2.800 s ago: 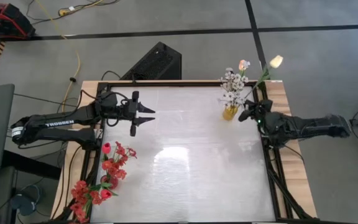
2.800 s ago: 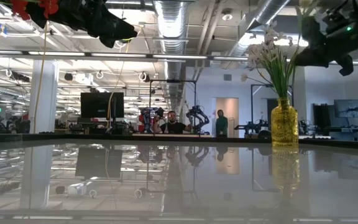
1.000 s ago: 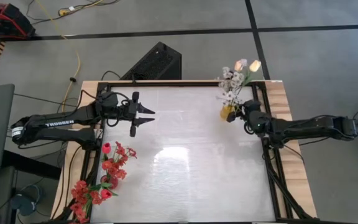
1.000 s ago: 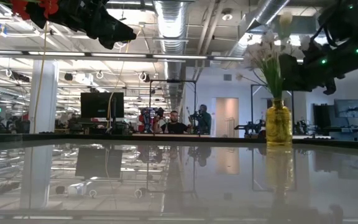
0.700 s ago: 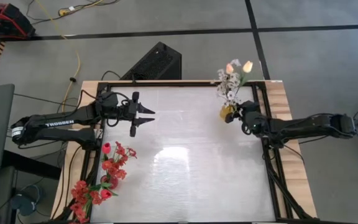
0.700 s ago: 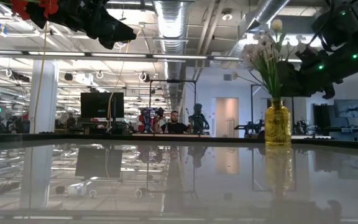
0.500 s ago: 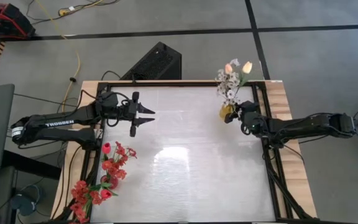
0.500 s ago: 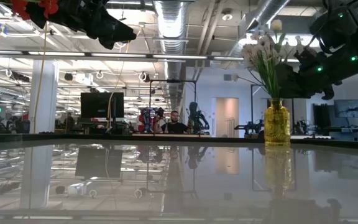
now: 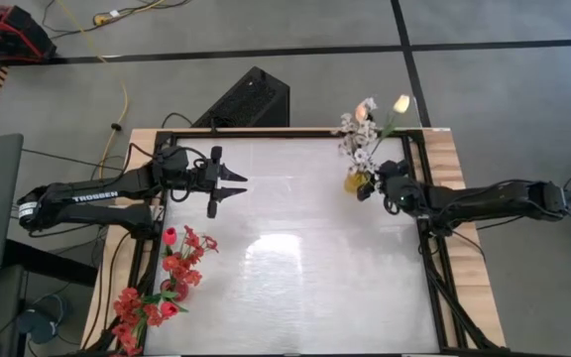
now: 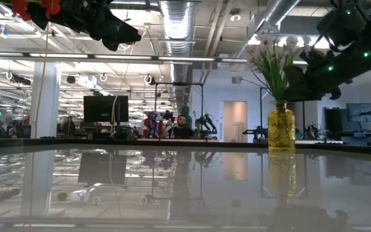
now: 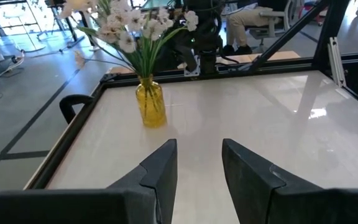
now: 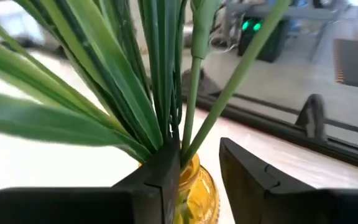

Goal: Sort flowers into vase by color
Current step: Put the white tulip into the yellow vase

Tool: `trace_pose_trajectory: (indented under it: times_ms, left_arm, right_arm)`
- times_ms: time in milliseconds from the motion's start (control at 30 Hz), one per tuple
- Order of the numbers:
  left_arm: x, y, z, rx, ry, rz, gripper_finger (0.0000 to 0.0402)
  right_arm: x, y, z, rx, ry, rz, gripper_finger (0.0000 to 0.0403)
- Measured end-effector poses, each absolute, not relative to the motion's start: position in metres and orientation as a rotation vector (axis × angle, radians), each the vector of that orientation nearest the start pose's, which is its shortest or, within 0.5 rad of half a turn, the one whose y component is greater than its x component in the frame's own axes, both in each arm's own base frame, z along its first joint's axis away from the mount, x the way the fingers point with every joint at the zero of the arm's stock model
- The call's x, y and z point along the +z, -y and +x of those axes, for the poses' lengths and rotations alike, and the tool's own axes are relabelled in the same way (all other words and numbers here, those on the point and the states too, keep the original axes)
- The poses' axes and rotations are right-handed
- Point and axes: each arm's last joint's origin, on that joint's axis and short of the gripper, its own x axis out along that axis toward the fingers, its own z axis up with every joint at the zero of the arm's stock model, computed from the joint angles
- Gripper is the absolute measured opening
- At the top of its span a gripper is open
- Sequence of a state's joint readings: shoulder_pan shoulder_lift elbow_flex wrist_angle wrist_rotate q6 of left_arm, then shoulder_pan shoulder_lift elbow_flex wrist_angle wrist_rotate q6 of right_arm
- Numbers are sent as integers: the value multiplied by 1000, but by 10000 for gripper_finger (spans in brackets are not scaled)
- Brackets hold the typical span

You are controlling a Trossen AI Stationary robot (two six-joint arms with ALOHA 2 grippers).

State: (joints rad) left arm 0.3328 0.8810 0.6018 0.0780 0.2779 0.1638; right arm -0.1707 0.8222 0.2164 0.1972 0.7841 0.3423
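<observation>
Yellow glass vase (image 9: 356, 182) stands near the table's (image 9: 295, 288) far right corner, holding white blossom sprays (image 9: 353, 134), two peach-yellow tulips (image 9: 400, 103) and green stems (image 12: 166, 74). Right gripper (image 12: 194, 180) sits right at the vase mouth, jaws parted, one finger (image 12: 157, 180) against the stem bundle, nothing clamped. Left gripper (image 9: 228, 185) hovers over the far left edge, jaws apart, empty. Red flowers (image 9: 171, 273) stand along the near left edge, well apart from the vase. A person (image 10: 182, 127) sits in the room behind.
</observation>
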Motion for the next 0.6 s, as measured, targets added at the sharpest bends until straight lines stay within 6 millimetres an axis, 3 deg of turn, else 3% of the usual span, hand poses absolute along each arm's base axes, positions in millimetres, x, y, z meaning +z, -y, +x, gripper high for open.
trace_pose_trajectory:
  times_ms: [300, 600]
  left_arm:
    - [278, -57, 190, 38, -193, 104, 116]
    - [278, -57, 190, 39, -193, 104, 116]
  right_arm:
    - [207, 45, 147, -995, -509, 145, 150]
    - [236, 45, 146, -996, -534, 140, 150]
